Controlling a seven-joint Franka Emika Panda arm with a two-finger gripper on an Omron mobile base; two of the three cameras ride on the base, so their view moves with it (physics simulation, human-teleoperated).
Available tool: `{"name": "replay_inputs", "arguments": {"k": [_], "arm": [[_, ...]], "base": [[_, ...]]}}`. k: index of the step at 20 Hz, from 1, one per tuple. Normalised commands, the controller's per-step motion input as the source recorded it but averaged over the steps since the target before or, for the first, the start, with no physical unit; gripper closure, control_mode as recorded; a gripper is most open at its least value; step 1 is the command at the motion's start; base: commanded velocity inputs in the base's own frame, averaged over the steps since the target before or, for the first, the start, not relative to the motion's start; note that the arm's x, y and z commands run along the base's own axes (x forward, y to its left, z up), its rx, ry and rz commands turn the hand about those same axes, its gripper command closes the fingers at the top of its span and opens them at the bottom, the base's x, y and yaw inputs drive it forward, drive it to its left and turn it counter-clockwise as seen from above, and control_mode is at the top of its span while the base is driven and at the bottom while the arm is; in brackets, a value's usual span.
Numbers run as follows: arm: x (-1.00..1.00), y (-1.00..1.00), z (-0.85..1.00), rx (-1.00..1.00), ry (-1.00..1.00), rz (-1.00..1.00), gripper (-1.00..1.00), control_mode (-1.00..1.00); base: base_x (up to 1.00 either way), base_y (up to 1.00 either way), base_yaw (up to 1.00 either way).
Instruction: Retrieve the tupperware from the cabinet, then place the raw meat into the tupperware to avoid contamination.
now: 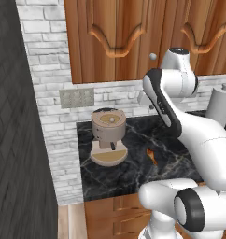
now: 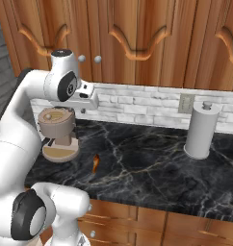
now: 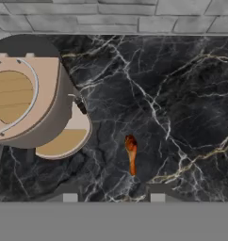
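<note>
Black marbled worktop (image 2: 152,163) under closed wooden cabinet (image 2: 137,38).
Raw meat (image 3: 131,153) lies beside the coffee machine (image 3: 31,106); fingers (image 3: 157,194) parted, empty.

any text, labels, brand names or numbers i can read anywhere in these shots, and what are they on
None: no readable text, label, brand or number shows in any view.
The coffee machine carries no visible lettering.
The paper towel roll is blank.
The wall plate on the brick backsplash is plain.
The cabinet doors bear carved panels and knobs, no writing.
</note>
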Motion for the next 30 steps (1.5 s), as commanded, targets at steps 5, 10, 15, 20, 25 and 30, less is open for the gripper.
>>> {"name": "replay_inputs", "arguments": {"k": [5, 10, 15, 20, 25, 30], "arm": [[-0.03, 0.04, 0.01, -0.01, -0.01, 0.00, -1.00, -1.00], [-0.12, 0.15, 0.31, -0.03, -0.12, 0.00, -1.00, -1.00], [-0.30, 0.00, 0.67, 0.00, -0.28, 0.00, -1.00, -1.00], [-0.15, -0.02, 0.80, 0.00, -0.17, 0.00, -1.00, -1.00], [-0.03, -0.07, 0.88, 0.00, -0.18, 0.00, -1.00, -1.00], [0.00, -0.09, 0.80, 0.00, -0.12, 0.00, -1.00, -1.00]], "base": [[0.00, 0.00, 0.00], [0.00, 0.00, 0.00], [0.00, 0.00, 0.00], [0.00, 0.00, 0.00], [0.00, 0.00, 0.00], [0.00, 0.00, 0.00]]}}
